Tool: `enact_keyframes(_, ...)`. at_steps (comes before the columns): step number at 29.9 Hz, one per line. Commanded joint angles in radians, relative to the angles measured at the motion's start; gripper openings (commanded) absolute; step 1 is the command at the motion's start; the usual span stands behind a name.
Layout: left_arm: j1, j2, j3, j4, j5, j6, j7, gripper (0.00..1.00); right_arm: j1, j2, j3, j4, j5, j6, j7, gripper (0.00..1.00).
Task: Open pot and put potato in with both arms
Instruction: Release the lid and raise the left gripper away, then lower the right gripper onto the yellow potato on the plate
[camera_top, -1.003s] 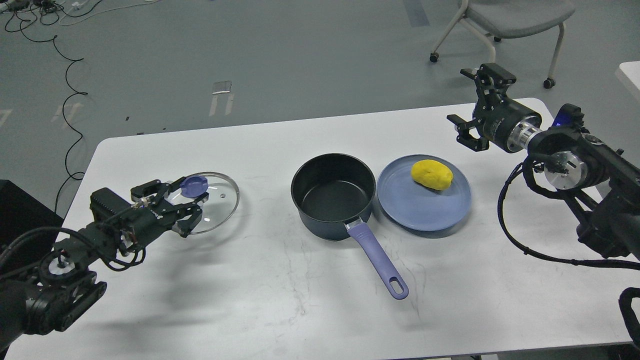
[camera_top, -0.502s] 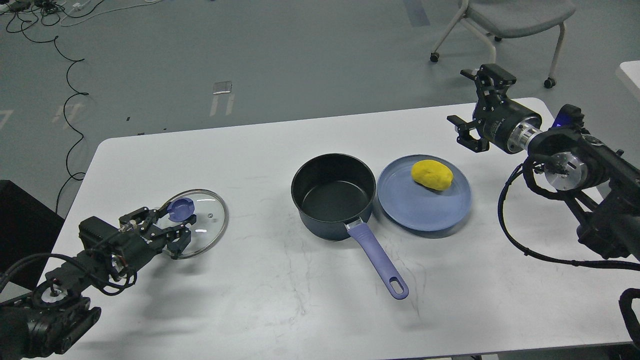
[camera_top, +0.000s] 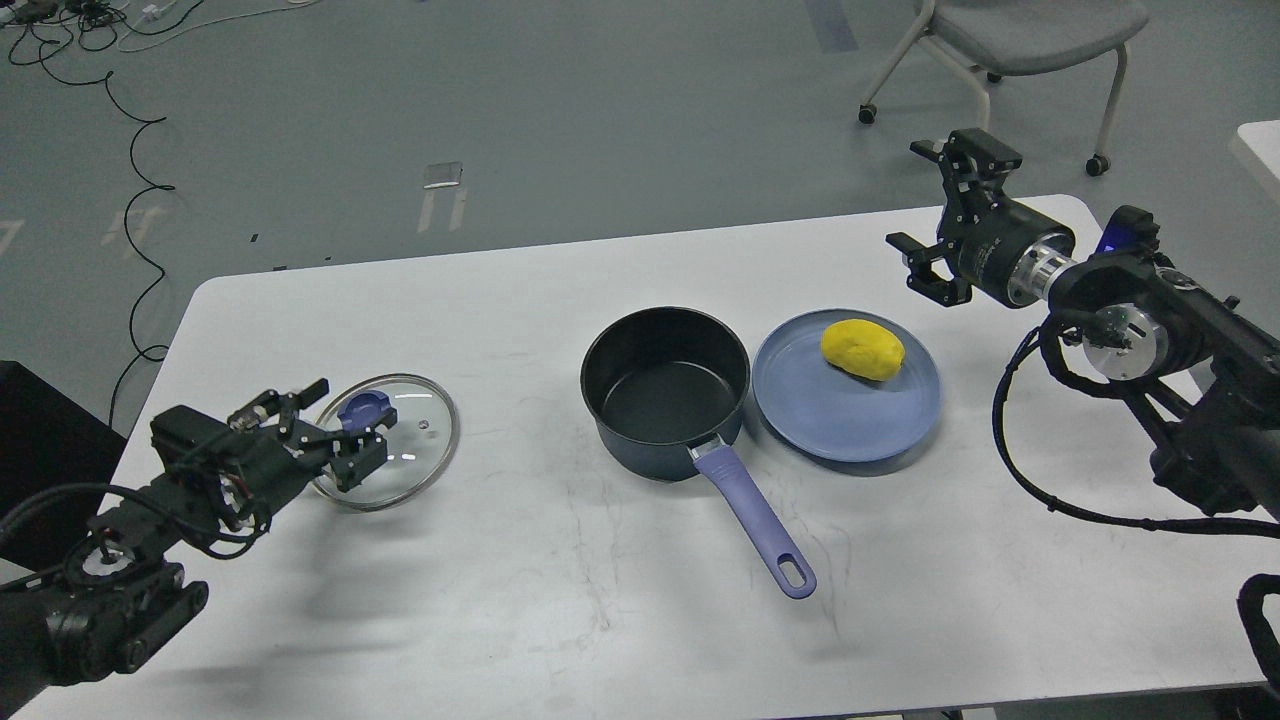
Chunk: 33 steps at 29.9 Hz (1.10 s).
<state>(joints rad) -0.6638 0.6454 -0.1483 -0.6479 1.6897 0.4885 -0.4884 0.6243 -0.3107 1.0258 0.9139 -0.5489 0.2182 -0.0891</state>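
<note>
head view: potato (camera_top: 863, 349) on plate (camera_top: 846, 424), below-left of right fingers (camera_top: 915, 281)

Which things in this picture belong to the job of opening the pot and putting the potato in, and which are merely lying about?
Belong to the job:
pot, already open
potato, on the plate
glass lid, on the table
left gripper
right gripper

Lying about:
blue plate
chair
floor cables

A white table (camera_top: 520, 600) with rounded corners is seen, its top faintly scuffed. Directly on it are set a glass lid (camera_top: 400, 445) with a blue knob at the left, the uncovered pot (camera_top: 665, 390) at the centre with its handle angled toward the near edge, and a light-blue plate (camera_top: 840, 425) touching the pot's right side.
</note>
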Motion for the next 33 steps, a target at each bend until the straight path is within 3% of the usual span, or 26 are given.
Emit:
enact_keyframes(1,-0.039,0.081,-0.001,-0.126,-0.076,0.000,0.000,0.98,0.028,-0.005,-0.053,0.000,-0.006,0.001,0.000,1.00)
enact_keyframes(5,-0.138,0.219,-0.008,-0.378,-0.214,0.000,0.000,0.98,0.070,-0.007,-0.148,0.002,-0.013,0.003,0.000,1.00)
enact_keyframes(7,-0.167,0.244,-0.017,-0.427,-0.287,-0.020,0.000,0.98,0.084,-0.007,-0.188,0.002,-0.019,0.004,0.002,1.00)
enact_keyframes(12,-0.290,0.252,-0.040,-0.478,-0.744,-0.278,0.000,0.98,0.130,-0.015,-0.377,0.000,-0.322,0.004,0.020,1.00)
enact_keyframes(18,-0.361,0.226,-0.050,-0.391,-1.274,-0.628,0.000,0.98,0.195,-0.018,-0.509,0.000,-0.698,0.004,0.075,1.00)
enact_keyframes(20,-0.361,0.212,-0.063,-0.384,-1.344,-0.653,0.020,0.98,0.227,-0.024,-0.536,0.000,-0.755,0.003,0.094,1.00)
enact_keyframes(22,-0.359,0.211,-0.091,-0.383,-1.392,-0.653,0.053,0.98,0.294,-0.070,-0.590,0.006,-0.841,0.001,0.141,1.00)
enact_keyframes(33,-0.347,0.204,-0.091,-0.380,-1.391,-0.651,0.054,0.98,0.328,-0.117,-0.794,-0.030,-1.215,-0.043,0.222,0.99)
